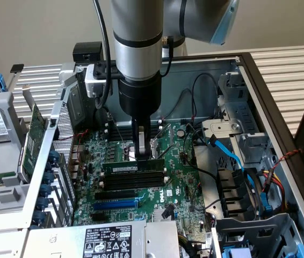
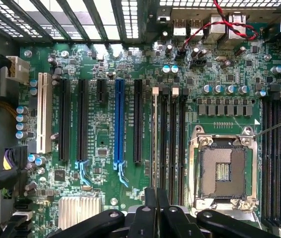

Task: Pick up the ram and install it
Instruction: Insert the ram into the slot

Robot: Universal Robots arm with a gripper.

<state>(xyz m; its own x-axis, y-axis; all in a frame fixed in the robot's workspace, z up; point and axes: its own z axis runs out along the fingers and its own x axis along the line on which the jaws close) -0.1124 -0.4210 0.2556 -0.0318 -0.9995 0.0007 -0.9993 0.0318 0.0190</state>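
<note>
Gripper [image 2: 156, 199] holding edge-on, part-hidden ram [image 2: 154, 139]

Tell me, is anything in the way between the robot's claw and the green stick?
Nothing visible is. The gripper holds the ram between its closed fingers, upright above the black memory slots.

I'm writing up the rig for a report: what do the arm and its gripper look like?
Silver-grey cylindrical arm with a pale blue joint cap, a black wrist section and a black cable alongside; a slim black gripper with jointed links.
</note>
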